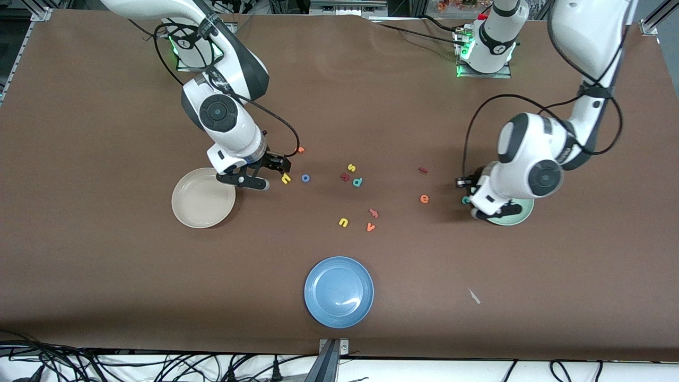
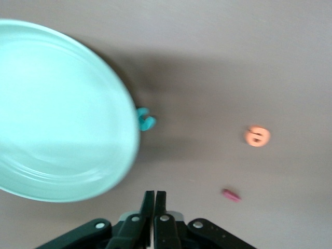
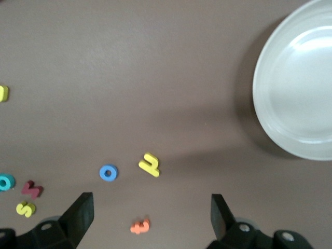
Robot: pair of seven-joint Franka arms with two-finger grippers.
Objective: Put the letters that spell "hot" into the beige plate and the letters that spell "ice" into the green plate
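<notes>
Letters scattered on brown table.

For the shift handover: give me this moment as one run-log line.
left gripper: shut, empty, beside green plate, teal c at rim | right gripper: open over yellow h | plates: both empty

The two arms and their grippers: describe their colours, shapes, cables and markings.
Both arms have glossy white shells with dark grey joint bands and round black caps on the wrist joints. Loose black cables loop along each forearm. Green lights glow at both bases. The left gripper and the right gripper are black, with two flat fingers and small silver screws.
</notes>
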